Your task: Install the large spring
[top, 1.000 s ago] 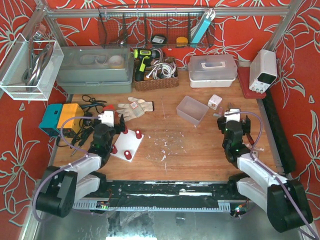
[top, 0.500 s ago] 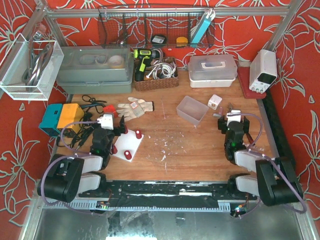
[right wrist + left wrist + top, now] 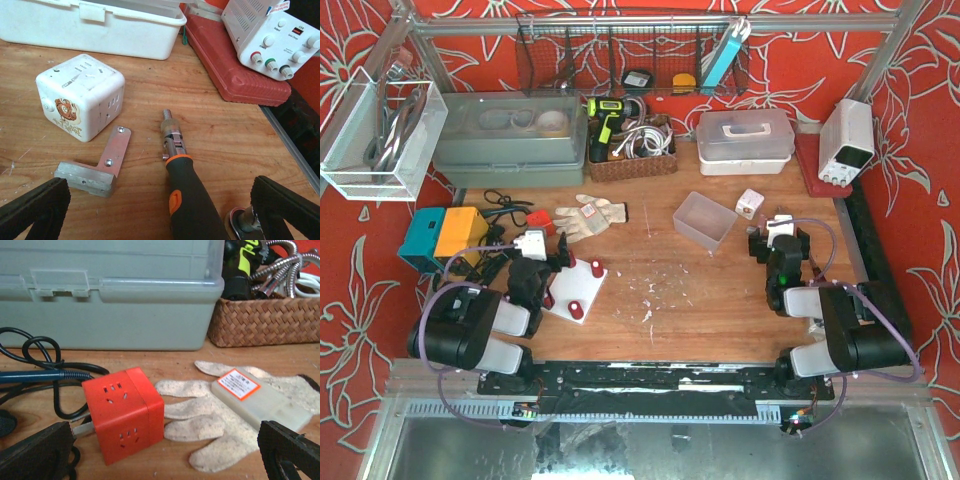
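Note:
A white plate (image 3: 582, 290) with red pegs lies on the table at front left. I see no large spring in any view. My left gripper (image 3: 536, 256) rests low just left of the plate, open and empty. In the left wrist view its dark fingertips (image 3: 35, 450) stand wide apart, facing a red socket cube (image 3: 122, 412) and a work glove (image 3: 225, 427). My right gripper (image 3: 780, 238) sits low at the right, open and empty. In the right wrist view it (image 3: 160, 217) straddles a black and orange screwdriver (image 3: 187, 195).
A clear tray (image 3: 704, 220) and a white socket cube (image 3: 80, 95) lie mid-right, with a metal L-bracket (image 3: 100, 170) beside the cube. A red case (image 3: 235, 60) and power supply (image 3: 272, 30) stand at far right. A grey box (image 3: 110, 295) and wicker basket (image 3: 265, 320) line the back.
Both arms have lowered their grippers a little. The right gripper has shifted slightly toward the back. Both grippers stay open and nothing on the table has moved.

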`<state>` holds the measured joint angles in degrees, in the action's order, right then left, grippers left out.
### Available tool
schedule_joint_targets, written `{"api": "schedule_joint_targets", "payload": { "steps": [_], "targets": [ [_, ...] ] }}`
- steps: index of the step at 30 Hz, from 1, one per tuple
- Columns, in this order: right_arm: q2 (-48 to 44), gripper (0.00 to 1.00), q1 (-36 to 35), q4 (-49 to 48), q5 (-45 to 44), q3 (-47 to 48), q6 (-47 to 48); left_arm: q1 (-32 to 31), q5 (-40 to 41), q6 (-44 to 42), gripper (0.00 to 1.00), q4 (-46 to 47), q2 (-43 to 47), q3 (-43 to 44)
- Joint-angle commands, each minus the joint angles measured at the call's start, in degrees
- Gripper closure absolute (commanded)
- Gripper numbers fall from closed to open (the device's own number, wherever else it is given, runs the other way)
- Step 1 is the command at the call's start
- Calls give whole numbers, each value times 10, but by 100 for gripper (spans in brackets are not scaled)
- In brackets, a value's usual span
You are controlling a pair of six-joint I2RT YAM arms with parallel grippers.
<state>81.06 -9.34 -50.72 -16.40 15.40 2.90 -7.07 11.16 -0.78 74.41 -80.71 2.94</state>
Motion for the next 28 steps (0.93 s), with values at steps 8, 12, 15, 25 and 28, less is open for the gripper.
{"api": "schedule_joint_targets", "payload": {
  "steps": [8, 12, 15, 25, 28],
  "targets": [
    [-1, 1, 3, 2, 1, 8, -10, 4, 31, 9, 0, -4, -1, 21],
    [0, 1, 3, 2, 1, 8, -10, 5, 31, 9, 0, -4, -1, 21],
    [0, 1, 2, 2, 1, 8, -10, 5, 30, 9, 0, -4, -1, 21],
    [0, 1, 3, 2, 1, 8, -10, 4, 30, 9, 0, -5, -2, 21],
    [0, 1, 3, 2, 1, 8, -10, 5, 29, 9, 0, -5, -1, 21]
  ]
}}
